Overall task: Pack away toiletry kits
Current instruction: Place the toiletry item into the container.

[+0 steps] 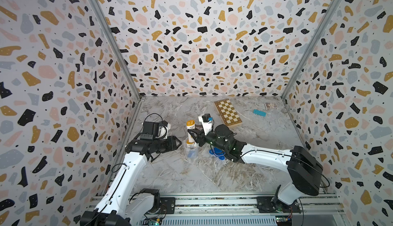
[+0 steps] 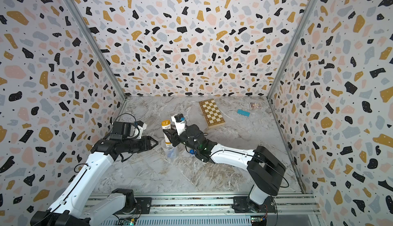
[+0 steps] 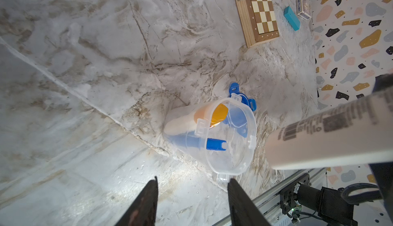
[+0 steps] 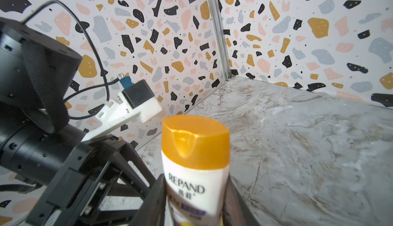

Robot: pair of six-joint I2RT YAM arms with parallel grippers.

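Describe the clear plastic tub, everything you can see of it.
The clear tub is see-through plastic, oval-rimmed with small clip tabs, standing upright and uncovered on the marble table. Inside lean an orange-capped bottle and a blue toothbrush. Its blue lid lies beside it. The open left tool sits near the rim; contact is unclear.

Top views, pair: high on the rail point(image 1: 212, 202) side of the tub point(image 1: 196, 149), you look down toward the back wall point(image 1: 202, 44); both share the whole table point(image 1: 191, 176). Left wrist view: close, you look steeply down into the tub. Right wrist view: just behind the bottle point(image 4: 195, 171) near the tub, facing the corner point(image 4: 228, 77).
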